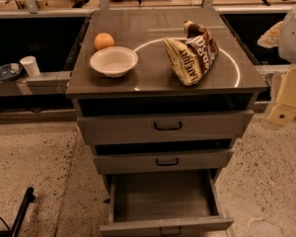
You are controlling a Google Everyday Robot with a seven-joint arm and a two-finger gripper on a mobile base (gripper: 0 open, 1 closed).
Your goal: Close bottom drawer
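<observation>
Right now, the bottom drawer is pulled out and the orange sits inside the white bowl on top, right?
Not quite. The camera view shows the orange beside the white bowl on the cabinet top, not inside it. The bottom drawer is indeed pulled out; the gripper hangs to the cabinet's right, clear of it.

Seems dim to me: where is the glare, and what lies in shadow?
Camera view: a bright arc of glare curves across the cabinet top around the chip bag; the open bottom drawer is shaded inside; the gripper, at the right edge, catches pale light.
</observation>
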